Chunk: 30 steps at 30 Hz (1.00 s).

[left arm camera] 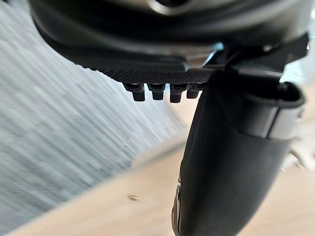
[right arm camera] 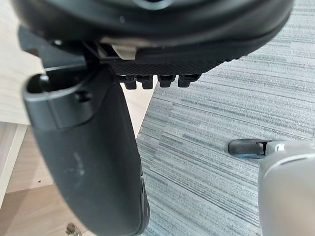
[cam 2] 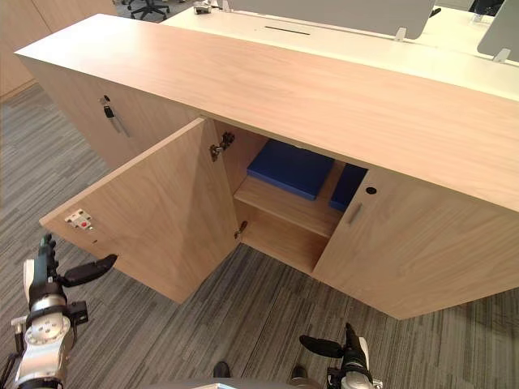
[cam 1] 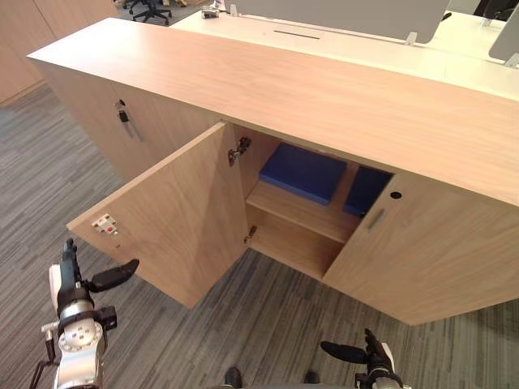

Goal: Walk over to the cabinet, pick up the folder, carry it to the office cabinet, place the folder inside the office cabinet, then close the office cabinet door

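A blue folder [cam 1: 302,173] lies flat on the upper shelf inside the long wooden office cabinet [cam 1: 308,89]. A second blue shape [cam 1: 366,190] shows beside it, partly behind the shut right door. The cabinet's left door [cam 1: 174,215] stands swung wide open towards me. My left hand [cam 1: 113,275] is low at the left, just off that door's outer edge, open with its fingers [left arm camera: 157,91] straight and nothing in it. My right hand [cam 1: 357,354] hangs low over the carpet in front of the cabinet, open and holding nothing, its thumb [right arm camera: 93,162] standing out.
The shut right door [cam 1: 430,251] carries a small handle [cam 1: 375,219]. A key [cam 1: 122,113] hangs in the lock of the door further left. White desks [cam 1: 340,40] stand behind the cabinet and an office chair [cam 1: 150,10] at the far left. Striped grey carpet [cam 1: 268,324] lies in front.
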Tool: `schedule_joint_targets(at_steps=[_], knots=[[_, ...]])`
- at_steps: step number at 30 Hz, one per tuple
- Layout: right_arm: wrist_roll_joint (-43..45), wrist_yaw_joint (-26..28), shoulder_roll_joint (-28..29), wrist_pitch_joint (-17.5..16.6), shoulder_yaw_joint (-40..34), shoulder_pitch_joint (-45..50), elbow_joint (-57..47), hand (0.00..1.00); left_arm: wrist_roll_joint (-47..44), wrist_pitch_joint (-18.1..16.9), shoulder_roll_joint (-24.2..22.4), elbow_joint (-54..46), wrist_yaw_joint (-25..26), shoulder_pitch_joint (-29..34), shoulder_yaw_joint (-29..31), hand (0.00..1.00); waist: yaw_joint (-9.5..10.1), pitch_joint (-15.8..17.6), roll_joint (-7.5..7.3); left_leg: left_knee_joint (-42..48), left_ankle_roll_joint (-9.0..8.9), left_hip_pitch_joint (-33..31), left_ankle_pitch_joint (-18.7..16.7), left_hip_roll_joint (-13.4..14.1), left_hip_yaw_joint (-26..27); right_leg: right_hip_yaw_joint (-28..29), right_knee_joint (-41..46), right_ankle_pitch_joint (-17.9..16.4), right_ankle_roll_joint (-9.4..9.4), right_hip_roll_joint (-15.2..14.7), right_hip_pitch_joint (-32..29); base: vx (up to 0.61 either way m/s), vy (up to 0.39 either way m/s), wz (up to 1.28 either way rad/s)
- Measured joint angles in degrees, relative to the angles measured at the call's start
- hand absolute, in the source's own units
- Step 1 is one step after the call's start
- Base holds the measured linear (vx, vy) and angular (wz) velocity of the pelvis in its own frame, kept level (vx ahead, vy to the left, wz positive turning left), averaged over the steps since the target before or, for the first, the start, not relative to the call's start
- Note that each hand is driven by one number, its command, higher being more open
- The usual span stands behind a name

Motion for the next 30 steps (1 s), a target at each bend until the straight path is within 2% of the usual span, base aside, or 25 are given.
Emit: schedule_joint_targets(at_steps=[7, 14, 19, 22, 27, 30], knots=[[0.1, 0.3, 0.2, 0.0, -0.1, 0.3, 1.5, 1.00, 0.7, 0.0, -1.3, -0.9, -0.1, 2.0, -3.0, 1.00, 0.03, -0.1, -0.34, 0.0, 0.61, 0.3, -0.6, -0.2, 0.2, 0.0, 1.1, 0.0, -0.07, -0.6, -0.5, -0.02, 0.000, -0.02], [0.2, 0.4, 1.6, 0.1, -0.7, 1.3, 1.5, 1.00, -0.5, -0.3, -10.4, -9.5, -0.6, 9.8, -8.1, 1.00, 0.72, -0.2, -0.63, 0.0, 1.10, 0.5, -0.4, -1.3, 0.5, 0.0, 1.1, -0.2, -0.25, -1.5, -0.8, -0.09, -0.005, -0.04], [0.1, 0.3, 1.9, 0.2, -1.3, 1.3, 1.5, 1.00, -2.9, -0.4, -14.6, -9.8, -2.1, 13.4, -16.3, 1.00, 0.71, -0.2, -0.66, -0.3, 1.19, -0.1, 0.3, -1.4, 0.0, -0.2, 1.1, -0.3, -0.11, -1.5, -1.2, -0.08, -0.020, 0.05], [0.1, 0.3, 2.0, 0.2, -1.3, 1.2, 1.5, 1.00, -3.9, -0.4, -15.4, -9.8, -3.6, 15.2, -21.9, 1.00, 0.70, -0.2, -0.67, -0.3, 1.18, -0.4, 0.5, -1.4, 0.0, -0.2, 1.1, -0.3, 0.05, -1.5, -1.6, -0.05, -0.010, 0.01], [0.1, 0.2, 2.1, 0.2, -1.0, 0.7, 1.5, 1.00, -4.0, -0.3, -15.1, -9.7, -6.8, 14.8, -31.1, 1.00, 0.23, -0.3, -0.62, -0.1, 1.11, -0.4, 0.6, -1.2, 1.6, 1.7, 1.2, 0.3, 0.60, -1.3, -2.5, -0.03, 0.004, -0.16], [-0.1, 0.2, 2.3, 0.5, 0.0, -0.3, 1.1, 1.00, -4.0, -0.1, -15.4, -8.3, -7.6, 11.2, -35.6, 1.00, -2.14, -0.3, -0.54, 0.0, 0.98, -0.5, 0.2, -1.0, 4.9, 5.1, 1.1, 1.1, 0.65, -1.0, -4.4, -0.01, 0.024, -0.58]])
